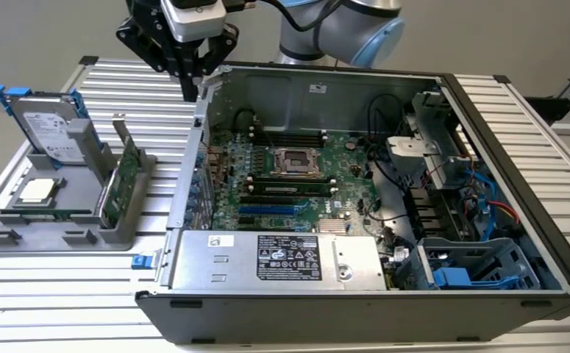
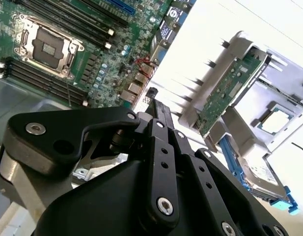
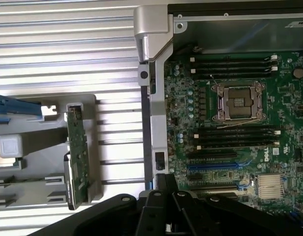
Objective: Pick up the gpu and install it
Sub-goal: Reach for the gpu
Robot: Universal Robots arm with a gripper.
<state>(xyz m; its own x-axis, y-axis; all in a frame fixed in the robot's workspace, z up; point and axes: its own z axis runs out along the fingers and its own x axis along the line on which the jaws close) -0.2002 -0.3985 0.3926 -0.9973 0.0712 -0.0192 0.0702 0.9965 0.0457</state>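
The gpu [image 1: 118, 185] stands on edge in a grey holder [image 1: 64, 237] to the exterior view's left of the open computer case [image 1: 505, 176]. It is a thin card with a green board face, and its silver bracket sticks up. Both wrist views show it in the holder, in the second wrist view gpu [image 2: 225, 93] and in the first wrist view gpu [image 3: 77, 157]. My gripper [image 1: 191, 90] hangs high over the case's back corner nearest the holder, well above the card. Its black fingers [image 2: 158, 118] are shut together on nothing, and the gripper [image 3: 163, 179] sits by the case wall.
A grey hard drive with blue rails [image 1: 44, 125] and a square silver CPU chip [image 1: 35, 190] share the holder. Inside the case lie the green motherboard [image 1: 295, 187] with its blue slots [image 1: 265, 209], a silver power supply [image 1: 275, 257] and blue drive cages [image 1: 471, 268].
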